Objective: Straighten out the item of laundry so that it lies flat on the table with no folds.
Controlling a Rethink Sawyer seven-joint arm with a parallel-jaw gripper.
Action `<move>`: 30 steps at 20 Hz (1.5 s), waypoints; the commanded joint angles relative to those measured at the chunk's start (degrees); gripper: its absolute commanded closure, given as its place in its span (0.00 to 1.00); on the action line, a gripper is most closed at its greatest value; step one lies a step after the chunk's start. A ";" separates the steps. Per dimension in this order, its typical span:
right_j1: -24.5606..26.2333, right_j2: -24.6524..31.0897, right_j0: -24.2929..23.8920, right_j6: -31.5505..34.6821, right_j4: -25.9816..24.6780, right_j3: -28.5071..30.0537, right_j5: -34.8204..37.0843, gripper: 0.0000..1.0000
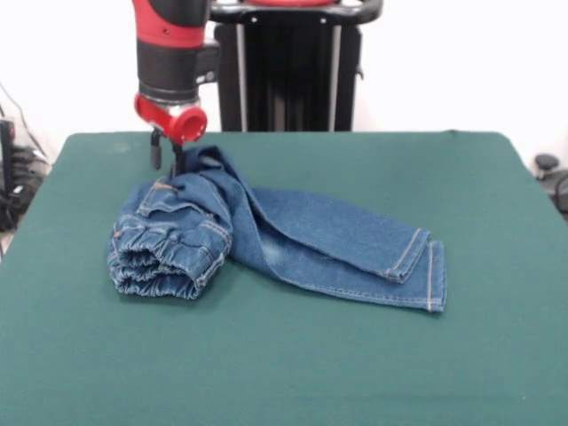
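Observation:
The small blue denim jeans (266, 235) lie bunched on the dark green table (293, 355), left of its middle. The elastic waistband end is rolled up at the near left, and an orange-stitched pocket shows on top. The legs run to the right and overlap, with their hems at the right end. A fold of denim stands up at the far left edge. My gripper (167, 161) hangs from the red and black arm right at that far edge. Its fingers (155, 153) are apart, with green table showing between them, and the right finger touches the raised fold.
The robot's black pedestal (288, 67) stands behind the table's far edge. Dark equipment sits off the table at the left (13, 177) and right (550, 173) sides. Bare green felt surrounds the jeans on all sides.

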 commanded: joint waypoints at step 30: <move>-11.22 9.41 1.70 0.04 -2.67 -11.52 23.07 0.00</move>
